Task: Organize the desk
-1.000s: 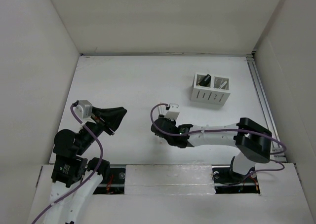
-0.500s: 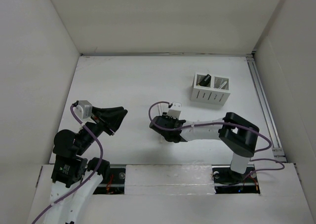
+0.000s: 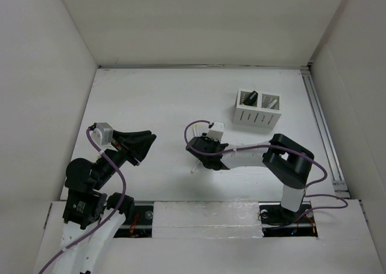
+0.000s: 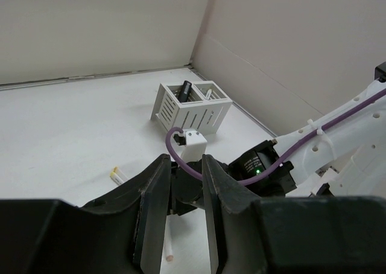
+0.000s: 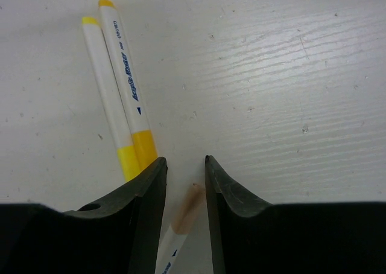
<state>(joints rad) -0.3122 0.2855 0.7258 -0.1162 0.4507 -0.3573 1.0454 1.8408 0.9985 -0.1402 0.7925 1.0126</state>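
The right gripper (image 5: 184,159) points down at the desk (image 5: 289,75). Its two fingers are apart. A thin white pen (image 5: 188,210) with a pale pink end sits in the gap. I can see a bit of room beside the pen, so I think it is not squeezed yet. The fingers seem to be set on each side of it so they can close and pick it up.

Just beside the gripper's left finger lie two yellow markers (image 5: 128,87). They lie flat and touch each other along their sides. One almost touches the finger. I think they are waiting their turn.

Well apart from the gripper, farther out on the desk, stands a small white pen holder (image 3: 256,118) with two boxes. A dark thing (image 3: 251,96) pokes out of one box. I think the pens should go in there.

On the other side of the right gripper, well apart from it, the left gripper (image 4: 184,159) hangs in the air. Its fingers are a little apart and hold nothing. It points toward the right gripper, as if it is looking on.

The desk is big, flat and white. It spreads out under both grippers. A thin metal rail (image 3: 319,123) runs down one side of it. Tall plain white walls (image 3: 48,75) stand around it.
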